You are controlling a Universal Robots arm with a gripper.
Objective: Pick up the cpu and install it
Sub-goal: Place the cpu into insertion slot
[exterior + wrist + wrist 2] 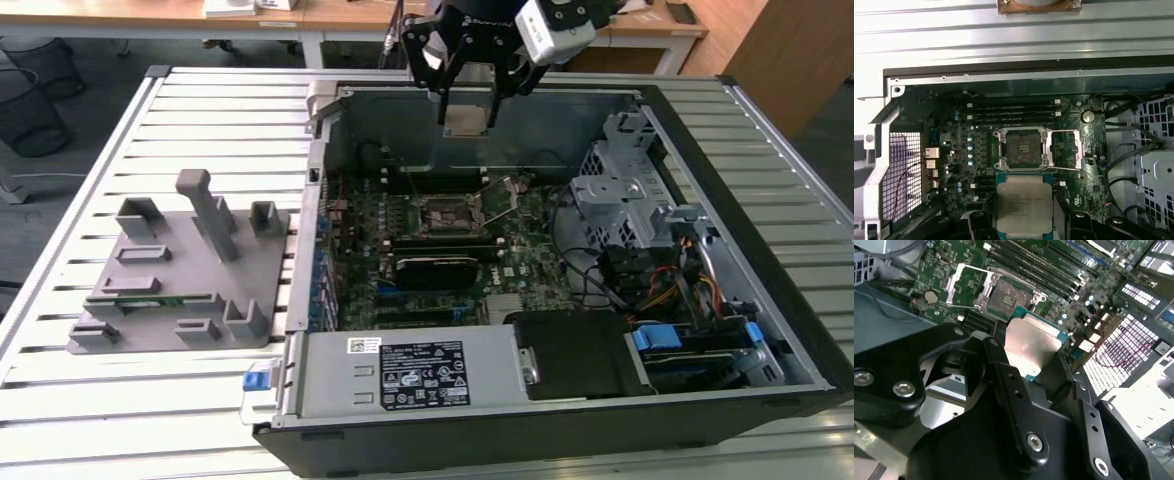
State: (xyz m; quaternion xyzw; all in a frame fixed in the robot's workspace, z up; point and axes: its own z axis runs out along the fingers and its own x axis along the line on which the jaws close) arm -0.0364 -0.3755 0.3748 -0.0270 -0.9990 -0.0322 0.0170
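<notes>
My gripper [467, 118] hangs over the far side of the open computer case, shut on the cpu [466, 123], a flat silvery square held level between the two black fingers. Both wrist views show the cpu [1024, 202] [1032, 342] pinched at two opposite edges. The open motherboard socket [449, 212] lies below and nearer than the cpu in the exterior view, with its metal load plate flipped up to one side. In the first wrist view the socket [1021, 148] sits just beyond the cpu's edge; in the second wrist view the socket [1004, 299] is likewise just past it.
A grey plastic holder block [187, 270] stands on the slatted table at the exterior view's left. Inside the case [801, 330] are a power supply [414, 375], drive bays and cables [667, 290] at the right, and memory slots [1014, 112] beside the socket.
</notes>
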